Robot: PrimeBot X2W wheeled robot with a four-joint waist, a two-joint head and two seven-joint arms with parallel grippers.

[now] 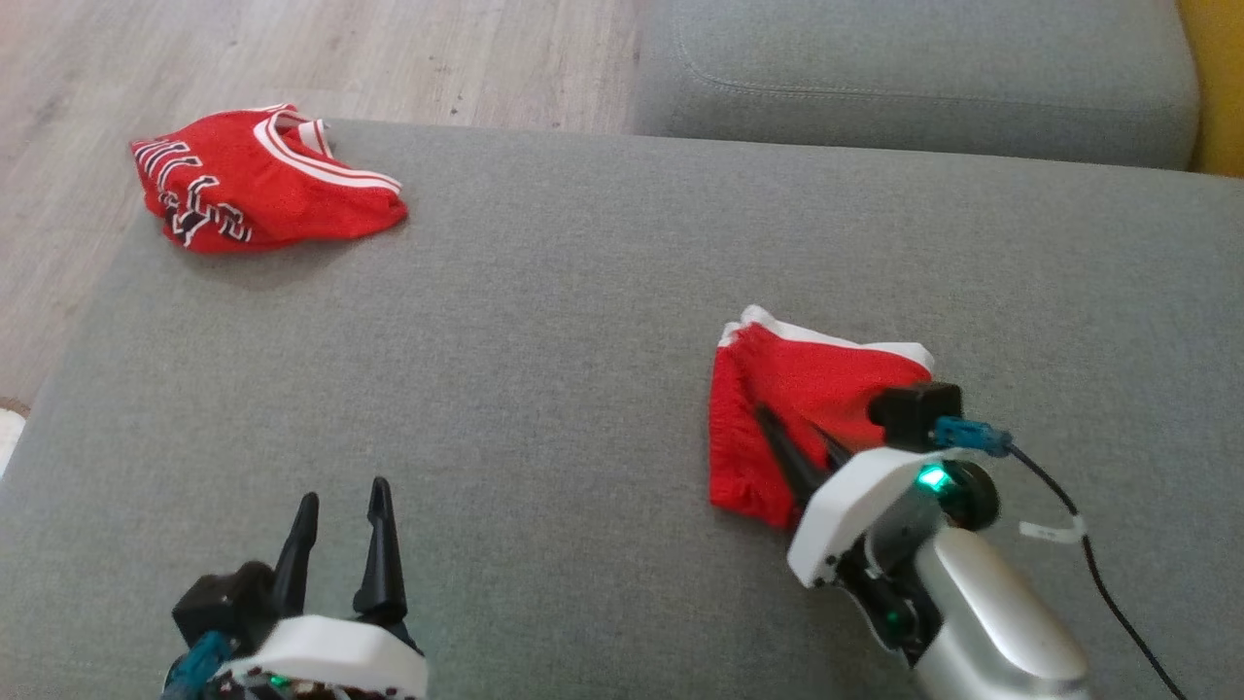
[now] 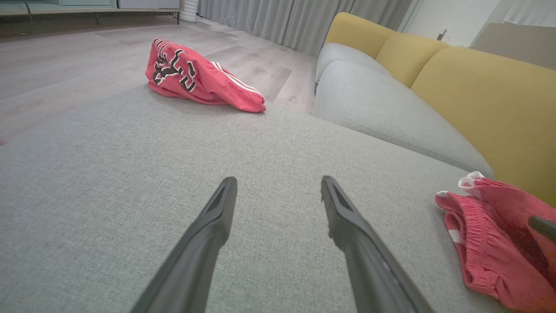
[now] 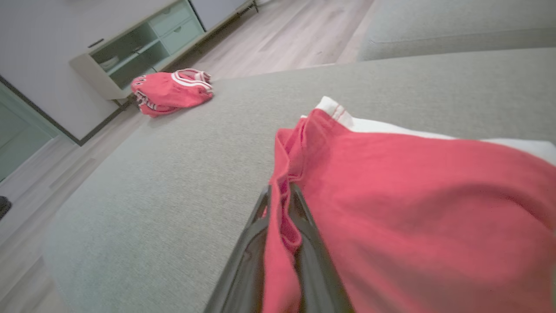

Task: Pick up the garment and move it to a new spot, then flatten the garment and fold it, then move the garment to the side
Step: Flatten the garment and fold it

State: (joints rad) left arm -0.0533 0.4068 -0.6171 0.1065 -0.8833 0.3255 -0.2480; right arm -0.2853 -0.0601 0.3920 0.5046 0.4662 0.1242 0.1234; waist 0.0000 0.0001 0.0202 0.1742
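- Pinches a fold on the left edge of the garment (image 3: pixel 412 195) with the right gripper (image 3: pixel 280 191), fingers nearly together on cloth.
- Locates the garment near right on the cushion (image 1: pixel 583 340), extending far and right from that gripper; long axis unclear.
- Shows the left gripper (image 1: pixel 344 491) spread, empty, near left, well apart from the garment.
- Favours the right arm for the move.

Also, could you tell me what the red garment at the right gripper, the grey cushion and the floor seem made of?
red garment: soft matte knit, probably jersey or polyester; it drapes in loose folds, with a gathered waistband.
grey cushion: woven upholstery fabric, matte; a fine flecked weave shows.
floor: pale wood or wood-look laminate; plank seams and grain.
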